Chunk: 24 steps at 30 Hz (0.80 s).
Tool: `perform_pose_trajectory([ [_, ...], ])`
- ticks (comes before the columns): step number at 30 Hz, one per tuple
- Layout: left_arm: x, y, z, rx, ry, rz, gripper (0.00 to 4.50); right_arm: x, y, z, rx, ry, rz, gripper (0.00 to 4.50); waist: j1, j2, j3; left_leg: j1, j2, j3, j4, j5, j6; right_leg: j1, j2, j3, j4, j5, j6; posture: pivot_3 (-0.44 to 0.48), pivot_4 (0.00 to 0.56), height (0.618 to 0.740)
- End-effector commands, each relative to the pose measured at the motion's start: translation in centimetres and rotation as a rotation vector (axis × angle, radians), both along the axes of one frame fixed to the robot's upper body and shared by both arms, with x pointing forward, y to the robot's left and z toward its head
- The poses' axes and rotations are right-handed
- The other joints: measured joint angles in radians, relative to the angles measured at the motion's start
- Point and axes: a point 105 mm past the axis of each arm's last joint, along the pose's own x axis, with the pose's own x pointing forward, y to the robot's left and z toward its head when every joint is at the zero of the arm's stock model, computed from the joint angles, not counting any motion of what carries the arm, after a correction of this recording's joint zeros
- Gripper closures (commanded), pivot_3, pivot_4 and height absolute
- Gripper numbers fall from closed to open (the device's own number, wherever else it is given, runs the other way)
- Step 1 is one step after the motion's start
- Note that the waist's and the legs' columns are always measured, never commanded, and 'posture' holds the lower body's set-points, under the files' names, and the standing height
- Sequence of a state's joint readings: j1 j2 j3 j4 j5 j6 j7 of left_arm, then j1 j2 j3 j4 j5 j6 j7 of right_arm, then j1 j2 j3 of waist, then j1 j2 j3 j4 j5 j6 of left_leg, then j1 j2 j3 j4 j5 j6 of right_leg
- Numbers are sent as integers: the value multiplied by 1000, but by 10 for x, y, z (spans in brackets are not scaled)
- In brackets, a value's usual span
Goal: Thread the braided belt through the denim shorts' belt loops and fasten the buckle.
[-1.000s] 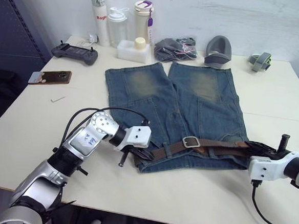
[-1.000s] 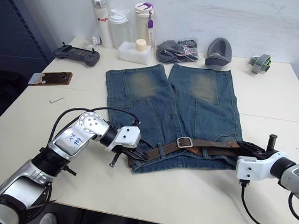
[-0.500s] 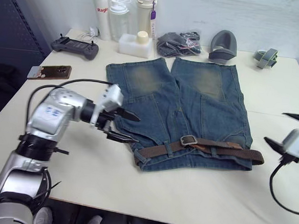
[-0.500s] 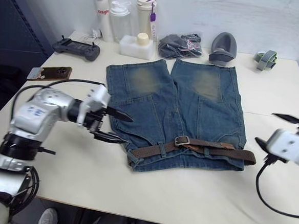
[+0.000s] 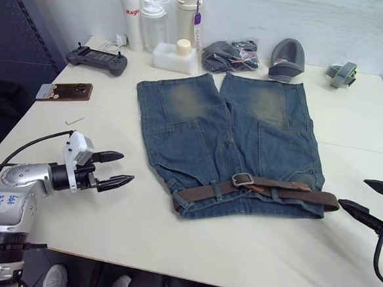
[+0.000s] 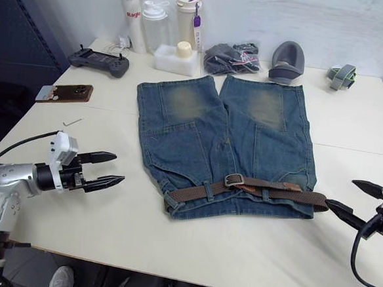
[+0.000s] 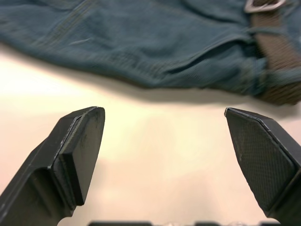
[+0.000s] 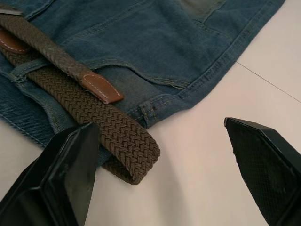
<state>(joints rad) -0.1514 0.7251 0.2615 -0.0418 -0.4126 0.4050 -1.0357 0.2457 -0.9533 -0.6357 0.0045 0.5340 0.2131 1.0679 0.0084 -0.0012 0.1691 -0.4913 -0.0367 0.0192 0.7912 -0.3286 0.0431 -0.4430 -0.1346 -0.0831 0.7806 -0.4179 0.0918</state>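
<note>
The denim shorts (image 5: 228,139) are lying flat on the cream table (image 5: 249,253), waistband toward the near edge and the two legs reaching toward the far wall. The braided belt (image 5: 267,188) is running along the waistband, passing under several belt loops (image 5: 215,188), with its silver buckle (image 5: 243,180) sitting near the middle of the waist and the tan leather tip (image 8: 101,88) lying on top of the woven strap toward the right. At the right end the belt is folding back on itself in a loop that is sticking out just past the shorts' edge. The left gripper (image 5: 113,169) is hovering over bare table well to the left of the shorts, its two black fingers (image 7: 77,146) spread wide and holding nothing. The right gripper (image 6: 353,201) is hanging just beyond the belt's folded right end, its fingers (image 8: 66,174) also spread wide apart and gripping nothing, close to the strap but not clamped on it. Along the far edge of the table are standing three bottles (image 5: 155,21) and a small white container (image 5: 173,55), with a black game controller (image 5: 96,59) to their left, a dark grey bundled cloth (image 5: 229,54), a grey cap-like object (image 5: 286,57) and a small green-grey strap roll (image 5: 342,72) to the right. A phone (image 5: 65,91) is lying on the left side of the table, with a small hex key (image 5: 75,121) nearer.
</note>
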Motion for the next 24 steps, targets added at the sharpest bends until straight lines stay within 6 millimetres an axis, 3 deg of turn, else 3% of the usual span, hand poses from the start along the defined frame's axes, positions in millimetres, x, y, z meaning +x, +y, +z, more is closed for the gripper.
perform_pose_trajectory([
  [1,-4,-2,5,67,-106,28,48,1,1,4,-18,-36,13,0,2,0,0,0,0,0,0,0,0,0,0,0,0,0,0,0,150,656],
  [8,-2,-9,6,71,-121,45,48,6,1,-3,-3,17,-38,0,12,0,0,0,0,0,0,0,0,0,0,0,0,0,1,0,150,656],
  [14,-1,-15,-3,66,-104,43,48,-3,2,-14,89,130,-69,0,16,0,0,0,0,1,0,0,0,0,0,0,-1,0,1,0,150,656],
  [21,-1,-21,-3,41,-92,31,48,-4,5,-10,76,89,-77,0,17,-1,0,1,17,33,10,-11,-4,-20,15,34,12,1,0,0,150,656],
  [24,-3,-22,-3,15,-76,11,48,-5,6,-8,78,82,-76,0,11,-1,0,0,17,32,12,-12,-3,-19,15,33,15,1,0,0,150,656],
])
